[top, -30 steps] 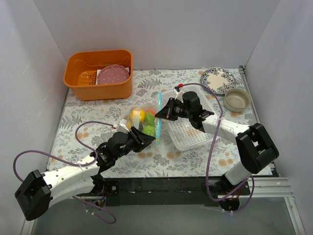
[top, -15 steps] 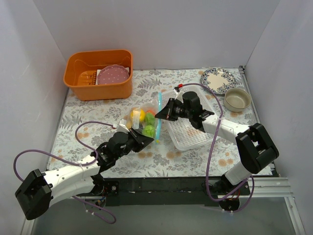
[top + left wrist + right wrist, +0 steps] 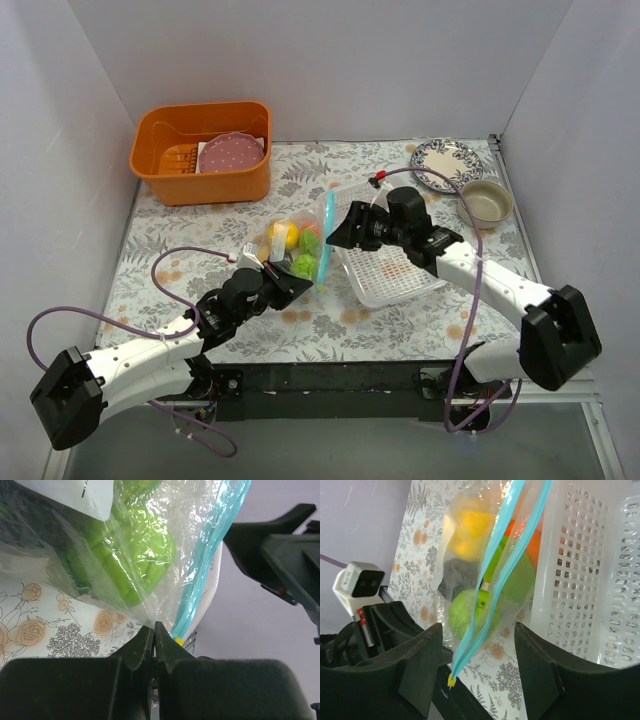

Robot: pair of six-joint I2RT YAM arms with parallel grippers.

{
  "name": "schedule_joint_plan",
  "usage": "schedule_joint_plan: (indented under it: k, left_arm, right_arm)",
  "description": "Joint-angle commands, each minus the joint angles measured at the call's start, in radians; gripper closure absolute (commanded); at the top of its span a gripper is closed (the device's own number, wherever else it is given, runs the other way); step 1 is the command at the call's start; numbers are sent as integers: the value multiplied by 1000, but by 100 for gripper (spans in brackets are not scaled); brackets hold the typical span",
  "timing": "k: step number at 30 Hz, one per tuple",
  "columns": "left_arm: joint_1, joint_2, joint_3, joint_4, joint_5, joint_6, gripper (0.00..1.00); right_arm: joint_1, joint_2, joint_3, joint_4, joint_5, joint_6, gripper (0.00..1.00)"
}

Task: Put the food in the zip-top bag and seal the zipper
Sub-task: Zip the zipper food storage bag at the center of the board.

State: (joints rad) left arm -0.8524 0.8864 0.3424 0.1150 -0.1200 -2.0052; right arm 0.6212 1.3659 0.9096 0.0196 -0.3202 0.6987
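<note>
My left gripper [image 3: 154,630] has pinched shut on the zip-top bag [image 3: 297,250] at its near corner, right by the end of the zipper [image 3: 324,238]. My right gripper [image 3: 338,228] has let go of the zipper. Its jaws are now wide on either side, not touching, and it has backed slightly toward the right edge of the table [image 3: 200,240]. The right arm [image 3: 490,280] has drawn back, its elbow swung toward the near right corner.

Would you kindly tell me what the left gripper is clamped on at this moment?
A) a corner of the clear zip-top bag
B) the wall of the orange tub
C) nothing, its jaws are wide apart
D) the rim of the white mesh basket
A: in the left wrist view the left gripper has its jaws shut on the clear plastic of the zip-top bag, right beside the end of the teal zipper.
</note>
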Motion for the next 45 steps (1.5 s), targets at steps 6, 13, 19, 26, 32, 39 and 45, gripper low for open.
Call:
schedule_joint_plan:
  k: [6, 13, 19, 26, 32, 39, 45]
  left_arm:
    - [-1, -12, 52, -11, -29, -90, 100]
    - [-1, -26, 49, -23, -35, -89, 100]
    - [-2, -23, 49, -23, -30, -89, 100]
    - [-2, -24, 50, -28, -36, -86, 100]
    - [-2, -20, 53, -26, -33, -87, 99]
    - [-1, -20, 50, -23, -35, -89, 99]
    - [-2, -21, 46, -21, -35, -92, 99]
  right_arm:
    - [57, -198, -98, -87, -5, 10, 36]
    - [167, -189, -156, -30, -10, 82, 37]
    - [195, -136, -132, 6, -16, 82, 41]
    - [209, -93, -109, 9, -29, 81, 54]
    - [212, -93, -117, 39, -42, 85, 55]
    - [213, -91, -123, 54, -45, 91, 63]
    - [215, -79, -126, 72, -65, 96, 77]
